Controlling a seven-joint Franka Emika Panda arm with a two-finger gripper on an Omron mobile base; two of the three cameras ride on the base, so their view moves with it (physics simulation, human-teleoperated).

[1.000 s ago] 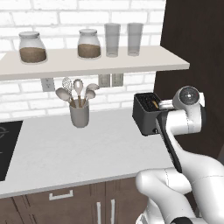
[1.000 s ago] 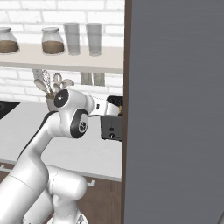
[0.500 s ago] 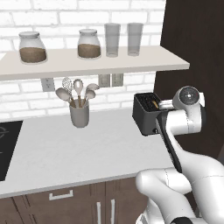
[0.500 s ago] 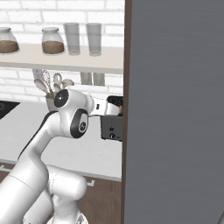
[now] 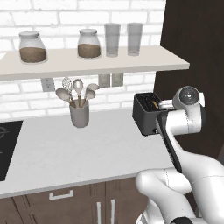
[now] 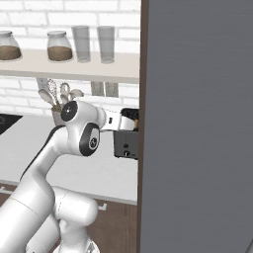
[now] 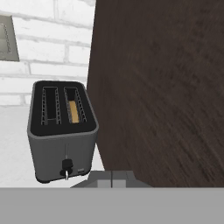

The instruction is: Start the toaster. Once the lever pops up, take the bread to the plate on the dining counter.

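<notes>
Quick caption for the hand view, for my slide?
Shut claw faces the toaster: bread low in one slot, lever near the bottom.

Bread (image 7: 74, 111) mostly sunk in toaster (image 7: 61, 131) slot; toaster beside panel (image 6: 197, 123).

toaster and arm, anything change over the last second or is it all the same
Nothing visibly changed. The toaster sits in the same spot on the counter by the dark panel, the bread is down in its slot, the lever is low, and the arm holds the same pose beside it.
</notes>
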